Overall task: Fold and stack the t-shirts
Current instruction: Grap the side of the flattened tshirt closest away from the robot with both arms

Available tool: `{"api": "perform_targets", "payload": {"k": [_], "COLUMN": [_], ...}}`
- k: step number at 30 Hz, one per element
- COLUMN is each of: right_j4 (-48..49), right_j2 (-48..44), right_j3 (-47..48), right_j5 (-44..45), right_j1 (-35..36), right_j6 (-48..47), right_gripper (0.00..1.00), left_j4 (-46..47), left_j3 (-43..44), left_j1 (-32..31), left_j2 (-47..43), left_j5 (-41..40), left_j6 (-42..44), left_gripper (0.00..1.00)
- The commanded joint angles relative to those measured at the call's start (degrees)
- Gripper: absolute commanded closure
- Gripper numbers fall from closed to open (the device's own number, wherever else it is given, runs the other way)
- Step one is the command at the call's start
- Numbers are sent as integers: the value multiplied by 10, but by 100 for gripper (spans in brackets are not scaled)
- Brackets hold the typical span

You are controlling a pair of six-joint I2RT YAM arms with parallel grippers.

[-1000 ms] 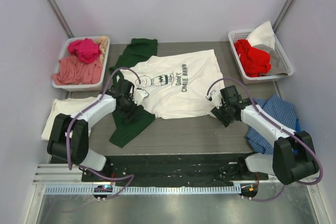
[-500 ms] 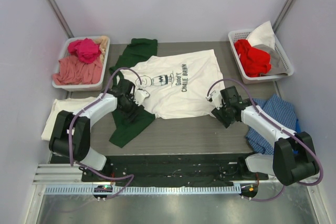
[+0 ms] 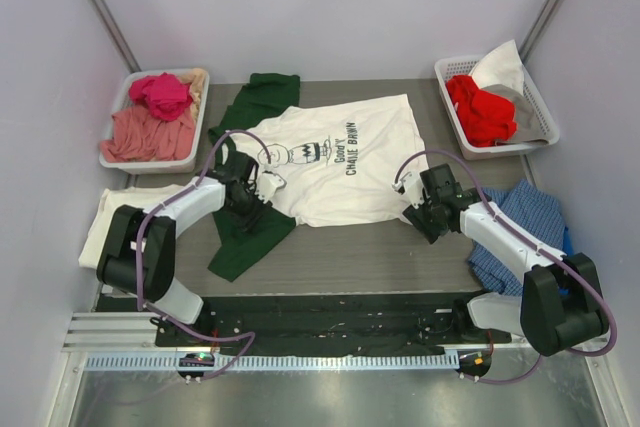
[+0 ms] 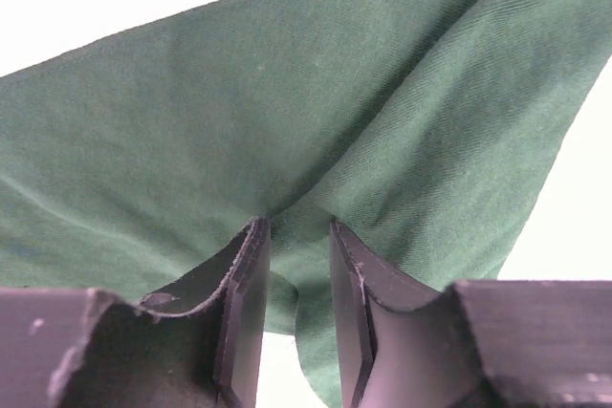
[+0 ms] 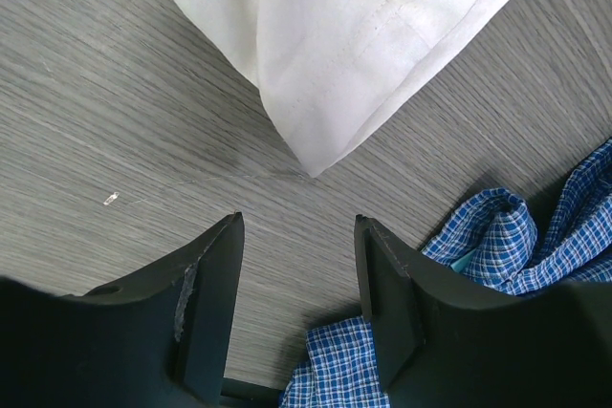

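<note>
Black left gripper is closing on dark green sleeve of the cartoon-print tee, jaws narrow; right gripper is part open, white cartoon-print cotton tee at 12 o'clock; plain cream tee making two.

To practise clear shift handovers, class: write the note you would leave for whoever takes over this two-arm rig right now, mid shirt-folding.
Left gripper: fingers closing on the white t-shirt's dark green sleeve.
Right gripper: open, low over bare table, just short of a corner of the white cartoon-print t-shirt; blue checked cloth beside it.
White t-shirt lies spread flat, its green sleeves spread out. Plain cream t-shirt at the table's left edge.
Done: nothing folded or stacked.
Left: fold both, stack them.
</note>
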Motion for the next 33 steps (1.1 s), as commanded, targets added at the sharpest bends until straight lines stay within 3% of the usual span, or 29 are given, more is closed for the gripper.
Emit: {"api": "perform_targets", "payload": {"k": [1,9,16,33], "right_j4": [-1,-2,-1,22], "right_j2": [-16,-19,-19,12], "right_j3": [2,0,2,37], "right_j5": [1,2,1,-23], "right_j1": [1,0,0,1], "right_j6": [7,8,11,23], "right_gripper": [43,44,44,46], "left_j4": [13,12,3,-19], "left_j3": [-2,-5,-2,13], "left_j1": [6,8,9,9], "left_j2": [7,7,7,-30], "left_j5": [12,17,20,20], "left_j6": [12,13,14,4], "left_gripper": [66,73,98,100]}}
